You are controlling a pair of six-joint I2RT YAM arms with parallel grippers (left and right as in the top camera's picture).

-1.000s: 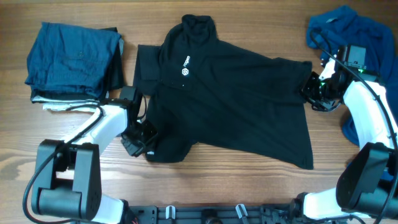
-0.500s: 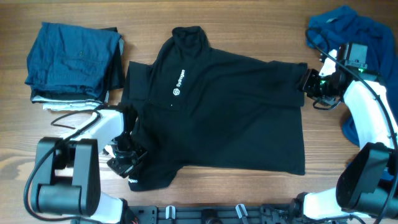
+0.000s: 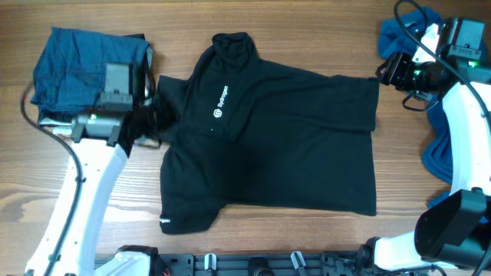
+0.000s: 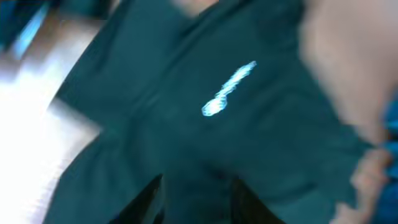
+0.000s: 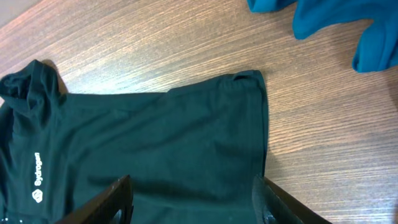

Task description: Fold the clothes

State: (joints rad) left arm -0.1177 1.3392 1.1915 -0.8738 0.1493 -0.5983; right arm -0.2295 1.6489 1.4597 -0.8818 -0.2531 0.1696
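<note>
The black short-sleeved shirt (image 3: 276,146) lies spread flat on the wooden table, collar at the far side and white chest logo (image 3: 221,103) facing up. My left gripper (image 3: 157,121) hovers over its left sleeve. In the blurred left wrist view its jaws (image 4: 196,202) stand apart above the fabric, gripping nothing. My right gripper (image 3: 387,70) hangs beside the right sleeve (image 5: 249,87), open, jaws (image 5: 196,208) wide over the cloth and empty. A bright blue garment (image 3: 403,31) lies crumpled at the far right.
A folded stack of dark blue clothes (image 3: 84,73) sits at the far left, close to my left arm. The blue garment (image 5: 336,18) trails down the right edge under my right arm. Bare wood (image 3: 268,238) shows along the near edge.
My left gripper released the shirt's lower left hem, opened, and swung up to the left sleeve. My right gripper drew back from the right sleeve. The shirt now lies flatter.
</note>
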